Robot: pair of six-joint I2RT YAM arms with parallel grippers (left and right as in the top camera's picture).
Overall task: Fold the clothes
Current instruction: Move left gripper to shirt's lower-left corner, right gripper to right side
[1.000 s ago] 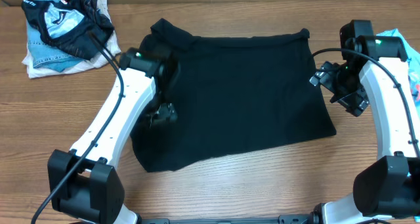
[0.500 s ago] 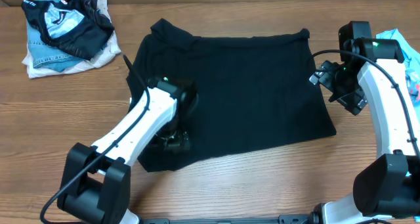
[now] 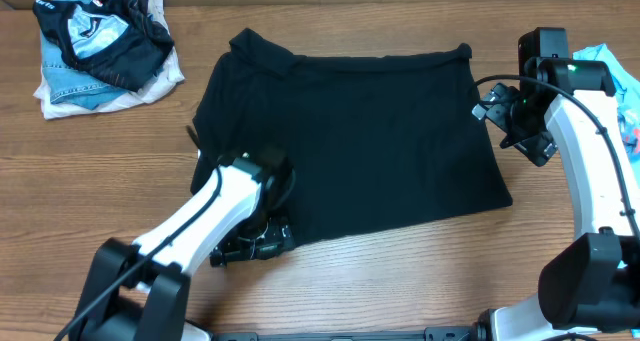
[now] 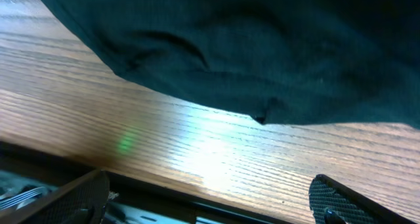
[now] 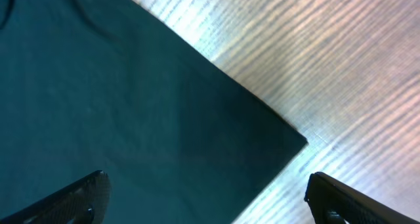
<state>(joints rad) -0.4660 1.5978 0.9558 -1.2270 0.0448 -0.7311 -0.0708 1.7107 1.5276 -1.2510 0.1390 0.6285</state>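
Black T-shirt (image 3: 360,141) is laid out flat on the bench (image 3: 400,291), spread between the two grippers. One sleeve looks tucked in at the far-left corner; otherwise no fold is judged done.

Left gripper (image 3: 250,246) is spread wide with nothing held. The shirt's near hem lies just ahead of its fingers, with bare bench directly below.

Right gripper (image 3: 512,124) is likewise wide and empty, over the shirt's right edge, with a fabric corner showing below, between its jaws. Contact with the cloth can't be confirmed for either.

A pile of other clothes (image 3: 95,51) sits well beyond and left of the left gripper and looks bunched, not folded. A light blue garment (image 3: 603,54) lies just right of the right gripper.

Judged early stage: edge grasps, the folds and the other garments are left to do.
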